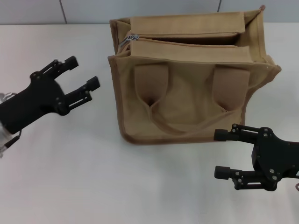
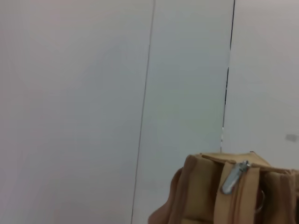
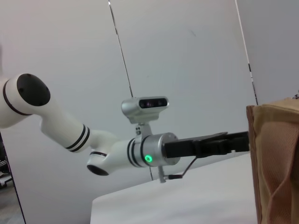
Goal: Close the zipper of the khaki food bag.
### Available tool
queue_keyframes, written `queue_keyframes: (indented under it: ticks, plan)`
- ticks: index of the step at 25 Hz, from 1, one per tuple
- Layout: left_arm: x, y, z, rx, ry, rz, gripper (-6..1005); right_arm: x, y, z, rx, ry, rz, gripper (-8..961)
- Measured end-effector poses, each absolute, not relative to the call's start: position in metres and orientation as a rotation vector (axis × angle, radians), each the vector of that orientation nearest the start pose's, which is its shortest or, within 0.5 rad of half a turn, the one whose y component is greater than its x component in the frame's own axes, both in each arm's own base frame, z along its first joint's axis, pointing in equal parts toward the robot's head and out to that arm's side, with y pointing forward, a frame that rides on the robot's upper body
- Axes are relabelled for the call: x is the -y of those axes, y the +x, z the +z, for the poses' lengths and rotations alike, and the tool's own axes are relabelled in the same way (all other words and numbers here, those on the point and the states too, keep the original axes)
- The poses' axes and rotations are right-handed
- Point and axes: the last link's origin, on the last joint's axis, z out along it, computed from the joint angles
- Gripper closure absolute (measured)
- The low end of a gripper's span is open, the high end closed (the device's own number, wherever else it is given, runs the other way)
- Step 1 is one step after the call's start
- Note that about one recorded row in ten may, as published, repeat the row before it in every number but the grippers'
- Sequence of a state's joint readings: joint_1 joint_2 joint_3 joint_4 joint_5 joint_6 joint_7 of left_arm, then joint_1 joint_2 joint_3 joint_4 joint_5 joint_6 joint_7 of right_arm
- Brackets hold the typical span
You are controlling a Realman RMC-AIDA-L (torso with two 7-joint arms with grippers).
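The bag (image 1: 187, 93) stood upright on the counter (image 1: 84, 177), handle side facing the robot. The zipper (image 1: 187, 43) ran across the top, from the robot's left end to the right. The pull tab (image 1: 127, 41) was seen at the left end, so the track was judged to be open along nearly its full length.

The left hand (image 1: 79, 77) hovered just beside the bag's left end, fingers apart, nothing held. The right hand (image 1: 226, 154) hung low in front of the bag's right corner, also spread and empty, not touching the fabric.

Step in hand was judged as the approach to the tab. In the left wrist view the tab (image 2: 234, 177) was seen hanging down at the bag's end, free to be pinched. It should be gripped on the metal only, not on the canvas flap, and then drawn straight along the track toward the right end. The bag looked soft and light, so dragging or tipping was likely; the right end would best be braced by the right hand before the pull.

Contents: the opening showed only a dark slot; what was inside could not be told.
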State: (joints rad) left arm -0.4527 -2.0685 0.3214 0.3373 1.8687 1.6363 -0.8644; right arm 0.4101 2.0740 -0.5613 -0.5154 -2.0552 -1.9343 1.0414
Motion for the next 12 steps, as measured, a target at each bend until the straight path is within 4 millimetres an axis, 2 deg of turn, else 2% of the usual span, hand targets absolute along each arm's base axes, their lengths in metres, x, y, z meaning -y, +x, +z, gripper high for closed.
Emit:
queue_keyframes:
  ticks: [2,12]
  plan:
    - [-0.31,-0.287,0.002,0.407,-2.305,-1.023,230,-0.244,0.277,-0.002,-0.383,-2.838,1.074,179]
    - [-0.343,-0.255,-0.02,0.334,-2.425,-0.95,242,-0.241,0.279,0.0,-0.396,-2.817,1.093,188]
